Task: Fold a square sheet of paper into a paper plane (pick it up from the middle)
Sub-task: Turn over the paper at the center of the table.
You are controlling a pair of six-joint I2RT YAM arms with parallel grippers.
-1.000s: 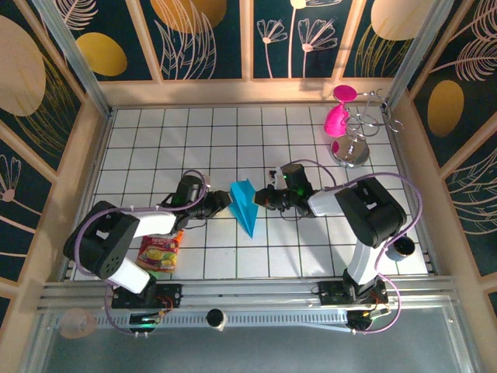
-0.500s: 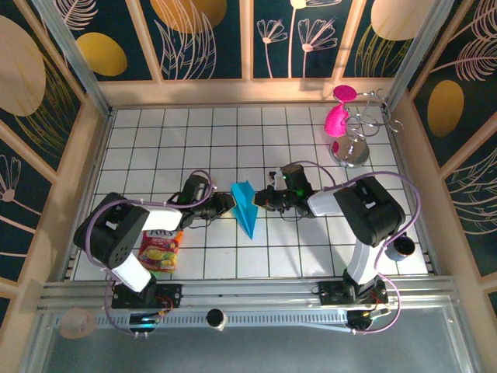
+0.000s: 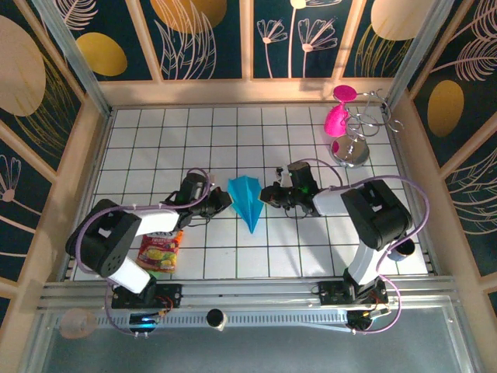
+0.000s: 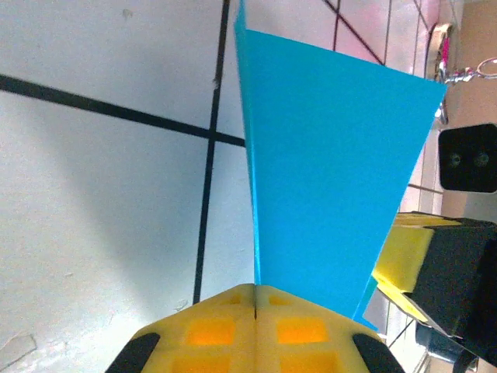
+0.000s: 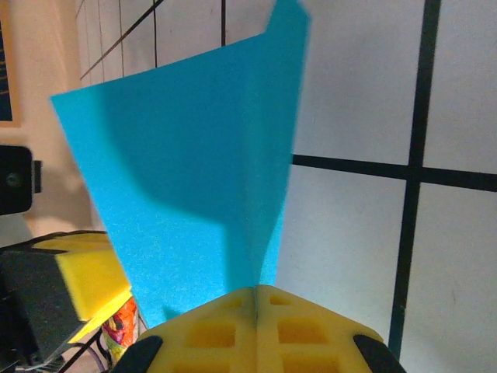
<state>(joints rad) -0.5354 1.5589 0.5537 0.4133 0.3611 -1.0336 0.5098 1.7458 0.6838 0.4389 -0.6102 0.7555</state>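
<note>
Currently, one paper plane sits at the middle of the grid table, with its nose toward the near edge and its wide tail toward the far edge. It is positioned between the two grippers. Whether its underside touches the table cannot be determined.

Left gripper: one unit, at the plane's left edge. In the left wrist view its two yellow pads meet flush, and the edge of the turquoise paper enters the seam between them. The fingers are closed on the plane.

Right gripper: one unit, at the plane's right edge. In the right wrist view its two yellow pads likewise meet along a seam, and the paper rises from that seam. The fingers are closed on the plane.

Each wrist view also shows one yellow pad of the opposite gripper beyond the paper.

Other items: one red-and-yellow snack packet lies beside the left arm, close to the near edge. One metal rack stands at the far right corner and carries one pink goblet. The number of goblets is one.
</note>
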